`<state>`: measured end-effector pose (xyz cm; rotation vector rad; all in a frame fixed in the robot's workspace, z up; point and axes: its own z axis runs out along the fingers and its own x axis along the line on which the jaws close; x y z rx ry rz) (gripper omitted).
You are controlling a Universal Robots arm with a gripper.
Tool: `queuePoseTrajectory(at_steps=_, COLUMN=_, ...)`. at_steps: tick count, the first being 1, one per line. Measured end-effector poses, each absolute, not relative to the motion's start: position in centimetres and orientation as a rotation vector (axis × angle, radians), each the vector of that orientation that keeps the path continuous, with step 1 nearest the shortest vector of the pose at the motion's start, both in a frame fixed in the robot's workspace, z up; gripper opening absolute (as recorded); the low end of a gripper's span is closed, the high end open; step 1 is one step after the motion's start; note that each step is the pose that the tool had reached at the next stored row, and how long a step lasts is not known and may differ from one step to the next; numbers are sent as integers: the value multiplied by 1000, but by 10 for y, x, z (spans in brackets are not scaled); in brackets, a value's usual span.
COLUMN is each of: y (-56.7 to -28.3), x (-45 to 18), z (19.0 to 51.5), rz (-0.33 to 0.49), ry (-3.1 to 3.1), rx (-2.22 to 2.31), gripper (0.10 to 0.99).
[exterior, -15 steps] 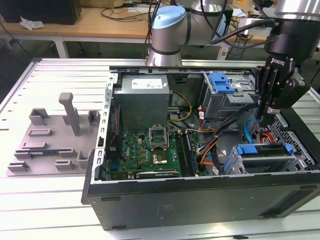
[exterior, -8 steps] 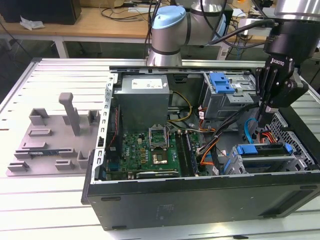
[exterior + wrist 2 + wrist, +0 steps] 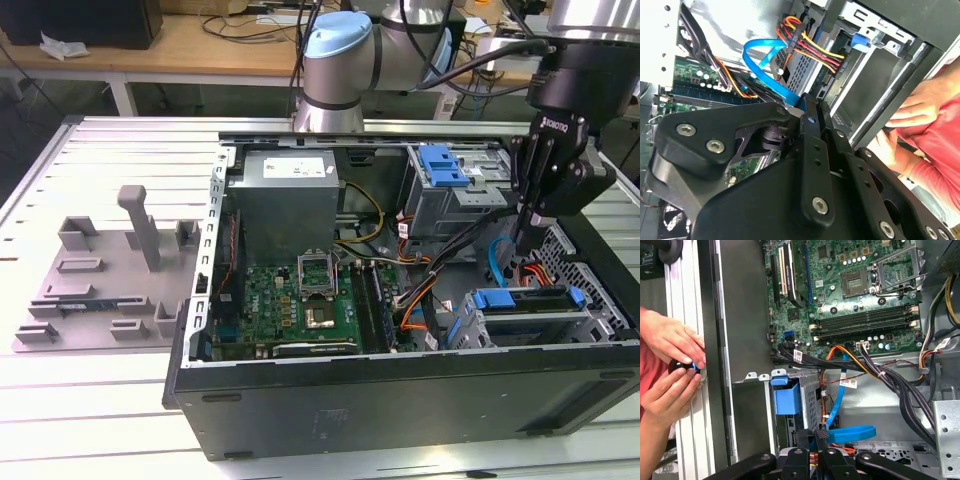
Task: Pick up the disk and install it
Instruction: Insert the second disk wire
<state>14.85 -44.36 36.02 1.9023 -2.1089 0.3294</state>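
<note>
Gripper (image 3: 528, 222) above disk (image 3: 527, 300), prob. closed

You are looking at an open computer case (image 3: 400, 400) lying on its side. Inside it, the green motherboard (image 3: 290, 300) sits below the grey power-supply box (image 3: 285, 200). A blue cable (image 3: 840, 405) loops beside orange, red and yellow wiring (image 3: 810, 45). On the exterior view's left, a grey fixture plate (image 3: 100, 290) with upright blocks rests on the slatted table (image 3: 60, 420).
</note>
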Motion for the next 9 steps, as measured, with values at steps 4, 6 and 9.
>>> queuePoseTrajectory(at_steps=4, y=-451, x=149, z=360, rz=327, ry=-2119, rx=1913, gripper=161)
queuePoseTrajectory(at_steps=6, y=-454, x=149, z=360, rz=318, ry=-2128, rx=1921, gripper=161)
queuePoseTrajectory(at_steps=9, y=-458, x=149, z=360, rz=297, ry=-2151, rx=1940, gripper=161)
